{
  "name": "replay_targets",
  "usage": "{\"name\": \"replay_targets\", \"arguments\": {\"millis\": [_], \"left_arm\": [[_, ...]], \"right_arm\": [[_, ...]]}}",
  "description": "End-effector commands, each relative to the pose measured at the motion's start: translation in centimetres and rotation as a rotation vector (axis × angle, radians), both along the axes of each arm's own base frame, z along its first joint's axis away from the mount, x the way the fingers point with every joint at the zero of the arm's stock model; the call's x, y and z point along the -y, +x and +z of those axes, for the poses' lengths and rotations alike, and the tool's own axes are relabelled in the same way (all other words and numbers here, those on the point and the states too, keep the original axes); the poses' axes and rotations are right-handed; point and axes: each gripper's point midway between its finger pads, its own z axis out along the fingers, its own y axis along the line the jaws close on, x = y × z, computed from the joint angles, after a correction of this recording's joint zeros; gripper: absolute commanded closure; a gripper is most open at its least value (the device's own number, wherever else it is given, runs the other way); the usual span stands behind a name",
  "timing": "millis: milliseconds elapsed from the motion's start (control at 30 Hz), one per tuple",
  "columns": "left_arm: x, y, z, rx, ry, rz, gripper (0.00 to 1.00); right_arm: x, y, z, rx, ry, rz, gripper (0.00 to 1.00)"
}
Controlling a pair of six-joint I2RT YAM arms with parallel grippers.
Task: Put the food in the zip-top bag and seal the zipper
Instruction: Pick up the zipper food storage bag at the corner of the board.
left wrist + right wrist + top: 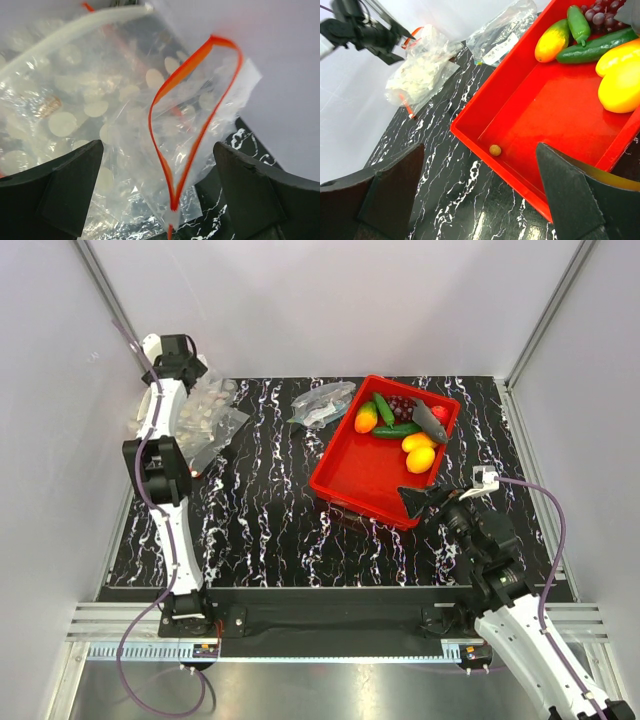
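The food lies at the far end of a red tray (345,485): an orange-yellow mango (366,418), green cucumbers (397,429), purple grapes (401,405), a grey fish (430,420) and yellow lemons (421,459). The zip-top bag (210,107) is clear and wrinkly, and its orange-red zipper (165,95) gapes in a loop. My left gripper (160,200) is open at the back left, its fingers either side of the bag's zipper corner without touching it. My right gripper (480,200) is open above the tray's near edge, holding nothing.
Clear bags with white round spots (205,420) are piled at the back left behind the zip-top bag. A smaller greyish clear bag (322,403) lies left of the tray. A small brown ball (495,149) sits in the tray's near corner. Walls close off three sides.
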Motion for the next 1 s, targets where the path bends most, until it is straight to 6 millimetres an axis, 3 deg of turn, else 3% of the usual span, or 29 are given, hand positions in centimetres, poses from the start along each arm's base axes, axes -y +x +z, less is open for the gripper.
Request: {"name": "replay_targets", "arguments": {"millis": [0, 33, 133, 167, 200, 267, 300, 367, 400, 433, 467, 500, 567, 600, 633, 667, 700, 733, 767, 800, 833, 867, 900, 933, 967], "left_arm": [[1.5, 1.8, 0.4, 0.060, -0.078, -0.063, 0.03], [2.1, 2.3, -0.2, 0.066, -0.104, -0.093, 0.07], [3.5, 2.8, -1.8, 0.070, -0.158, -0.147, 0.47], [3.7, 2.8, -1.7, 0.081, -0.168, -0.151, 0.61], [3.8, 2.6, -0.8, 0.099, -0.172, -0.157, 0.83], [4.5, 2.4, 0.1, 0.131, -0.176, -0.178, 0.99], [4.7, 1.8, 2.9, 0.174, -0.157, -0.181, 1.00], [5.2, 1.0, 4.7, 0.207, -0.112, -0.171, 1.00], [5.7, 0.1, 7.9, 0.254, -0.078, -0.182, 1.00], [5.9, -0.5, 8.7, 0.265, -0.048, -0.172, 1.00], [7.6, -0.9, 9.9, 0.281, -0.028, -0.196, 1.00], [7.7, -2.1, 12.7, 0.311, 0.015, -0.203, 1.00], [11.2, -3.6, 13.6, 0.309, 0.063, -0.233, 1.00], [12.1, -5.1, 15.9, 0.341, 0.087, -0.252, 1.00], [13.1, -6.2, 14.6, 0.311, 0.097, -0.266, 1.00], [15.8, -7.4, 14.7, 0.310, 0.082, -0.328, 1.00], [17.2, -9.6, 17.0, 0.352, 0.064, -0.376, 1.00], [18.7, -11.2, 15.0, 0.310, 0.059, -0.429, 1.00], [21.8, -13.2, 15.0, 0.313, 0.064, -0.494, 0.98], [22.6, -15.7, 17.0, 0.355, 0.092, -0.529, 0.98], [23.1, -17.2, 14.5, 0.302, 0.121, -0.542, 0.97], [25.0, -19.7, 15.4, 0.325, 0.129, -0.597, 0.97], [25.8, -20.8, 14.7, 0.310, 0.134, -0.622, 0.97], [27.2, -22.7, 12.7, 0.257, 0.156, -0.665, 0.97], [27.7, -24.3, 12.9, 0.260, 0.172, -0.682, 0.97]], "right_arm": [[0.4, 0.2, 0.4, 0.030, -0.012, -0.020, 0.00], [0.5, 0.2, 0.4, 0.031, -0.009, -0.021, 0.00], [0.4, 0.1, 0.4, 0.031, -0.012, -0.015, 0.01], [0.4, 0.2, 0.3, 0.027, -0.015, -0.017, 0.00], [0.3, 0.2, 0.2, 0.027, -0.018, -0.014, 0.00], [0.3, 0.2, 0.3, 0.030, -0.019, -0.014, 0.00], [0.3, 0.1, 0.2, 0.025, -0.019, -0.013, 0.00], [0.3, 0.1, 0.2, 0.029, -0.024, -0.010, 0.00], [0.4, 0.2, 0.1, 0.026, -0.028, -0.015, 0.00], [0.4, 0.2, 0.1, 0.029, -0.031, -0.015, 0.00], [0.4, 0.3, 0.1, 0.027, -0.033, -0.015, 0.00], [0.4, 0.3, 0.1, 0.028, -0.033, -0.019, 0.00], [0.3, 0.4, -0.2, 0.021, -0.039, -0.015, 0.00], [0.3, 0.4, -0.1, 0.022, -0.038, -0.013, 0.00], [0.3, 0.5, -0.2, 0.022, -0.042, -0.011, 0.00], [0.2, 0.6, -0.5, 0.013, -0.047, -0.010, 0.00], [0.2, 0.6, -0.5, 0.013, -0.047, -0.011, 0.00], [0.1, 0.7, -0.5, 0.012, -0.049, -0.010, 0.00], [0.1, 0.8, -0.7, 0.005, -0.052, -0.008, 0.00], [0.0, 0.8, -0.7, 0.004, -0.052, -0.005, 0.00], [0.0, 0.9, -0.8, 0.002, -0.051, -0.003, 0.00], [-0.1, 0.9, -0.9, -0.005, -0.052, 0.001, 0.00], [-0.2, 0.9, -0.8, -0.001, -0.049, 0.003, 0.00], [-0.3, 1.0, -1.0, -0.005, -0.047, 0.009, 0.00], [-0.4, 1.0, -0.7, 0.001, -0.043, 0.013, 0.00]]}}
